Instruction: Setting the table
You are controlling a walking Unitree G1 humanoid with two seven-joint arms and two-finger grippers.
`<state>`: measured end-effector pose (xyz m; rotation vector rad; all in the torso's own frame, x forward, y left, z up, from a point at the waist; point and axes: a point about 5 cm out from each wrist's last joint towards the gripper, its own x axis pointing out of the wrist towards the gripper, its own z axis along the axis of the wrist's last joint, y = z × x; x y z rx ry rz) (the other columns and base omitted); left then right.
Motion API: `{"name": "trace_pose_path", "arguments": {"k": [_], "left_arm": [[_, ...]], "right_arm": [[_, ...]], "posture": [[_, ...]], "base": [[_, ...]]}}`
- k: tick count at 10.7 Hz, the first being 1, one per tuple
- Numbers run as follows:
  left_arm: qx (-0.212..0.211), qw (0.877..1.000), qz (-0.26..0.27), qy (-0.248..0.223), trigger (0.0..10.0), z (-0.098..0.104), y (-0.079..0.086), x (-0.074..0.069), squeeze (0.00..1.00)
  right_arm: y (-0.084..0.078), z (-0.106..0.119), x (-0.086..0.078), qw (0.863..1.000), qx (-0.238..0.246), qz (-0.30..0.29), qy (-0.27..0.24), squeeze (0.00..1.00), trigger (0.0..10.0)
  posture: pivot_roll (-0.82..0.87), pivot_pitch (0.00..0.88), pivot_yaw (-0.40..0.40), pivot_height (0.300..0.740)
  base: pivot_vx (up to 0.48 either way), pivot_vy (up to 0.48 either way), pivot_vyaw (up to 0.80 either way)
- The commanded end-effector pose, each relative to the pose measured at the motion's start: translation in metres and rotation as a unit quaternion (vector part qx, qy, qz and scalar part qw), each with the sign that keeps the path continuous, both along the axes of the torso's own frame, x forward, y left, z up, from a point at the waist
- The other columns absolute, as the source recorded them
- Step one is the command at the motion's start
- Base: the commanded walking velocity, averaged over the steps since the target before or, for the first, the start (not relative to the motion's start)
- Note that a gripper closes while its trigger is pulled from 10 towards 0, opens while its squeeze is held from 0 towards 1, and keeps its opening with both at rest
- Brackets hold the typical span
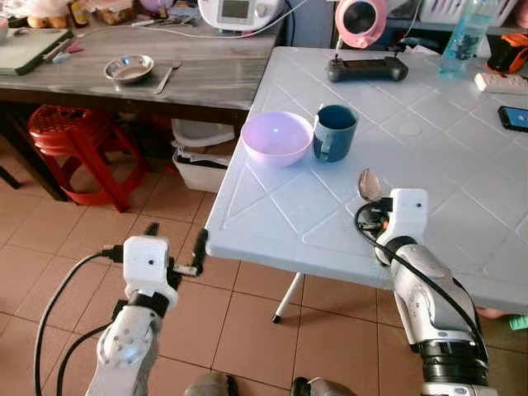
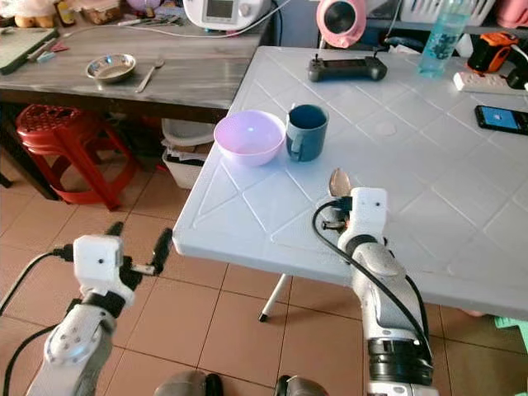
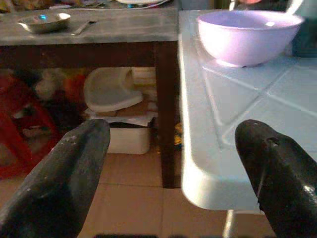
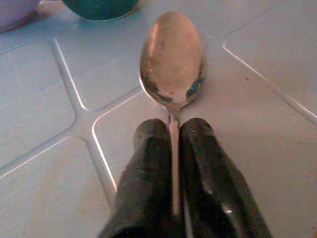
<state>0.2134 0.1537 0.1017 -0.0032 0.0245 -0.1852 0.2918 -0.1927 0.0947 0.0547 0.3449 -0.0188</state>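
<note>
Right gripper (image 4: 171, 148) clamps spoon (image 4: 172, 57) handle thinly; spoon may twist loose above surface (image 1: 429, 165). Left gripper (image 3: 173, 148) fingers apart.

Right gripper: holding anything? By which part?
Yes. The right gripper has its jaws shut on the spoon by the handle just behind the bowl, over the white table. Left gripper is open, empty.

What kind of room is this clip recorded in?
Most likely a lived-in home kitchen or dining corner. A white plastic table holds a purple bowl and a blue mug, a wooden counter carries a small appliance, and the floor is terracotta tile.
</note>
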Motion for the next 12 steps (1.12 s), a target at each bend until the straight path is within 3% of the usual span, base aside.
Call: {"name": "trace_pose_path", "arguments": {"k": [1, 2, 5, 7, 8, 12], "left_arm": [[-0.007, 1.000, -0.022, -0.003, 10.0, 0.004, -0.002, -0.002, 0.00], [-0.014, 0.999, -0.035, 0.004, 10.0, 0.002, -0.004, -0.002, 0.00], [-0.005, 1.000, -0.008, 0.023, 10.0, -0.004, 0.002, 0.004, 0.00], [-0.001, 1.000, 0.011, 0.021, 10.0, -0.007, 0.005, 0.006, 0.00], [-0.003, 1.000, 0.007, 0.020, 10.0, -0.008, 0.000, 0.007, 0.00], [-0.008, 1.000, 0.008, 0.019, 10.0, -0.011, -0.004, 0.008, 0.00]], "right_arm": [[0.002, -0.044, -0.021, 0.993, 0.023, -0.014, 0.113, 0.00, 0.0], [0.003, -0.045, -0.022, 0.993, 0.029, -0.020, 0.115, 0.00, 0.0], [0.012, -0.038, -0.017, 0.988, 0.093, -0.058, 0.108, 0.00, 0.0], [0.030, -0.006, -0.005, 0.993, 0.107, -0.020, 0.036, 0.00, 0.0], [0.046, 0.002, -0.007, 0.993, 0.113, 0.026, 0.023, 0.00, 0.0], [0.057, -0.009, -0.021, 0.989, 0.102, 0.088, 0.066, 0.00, 0.0]], "posture": [[0.07, 0.138, 0.065, 0.740], [0.06, 0.135, 0.067, 0.740], [0.06, 0.132, 0.060, 0.740], [0.05, 0.116, 0.052, 0.740], [0.05, 0.107, 0.045, 0.740], [0.04, 0.099, 0.031, 0.740]], "base": [[0.000, 0.000, 0.00], [0.000, 0.000, 0.00], [0.000, 0.000, 0.00], [0.000, 0.480, 0.00], [0.000, 0.480, 0.00], [0.000, 0.480, 0.00]]}}
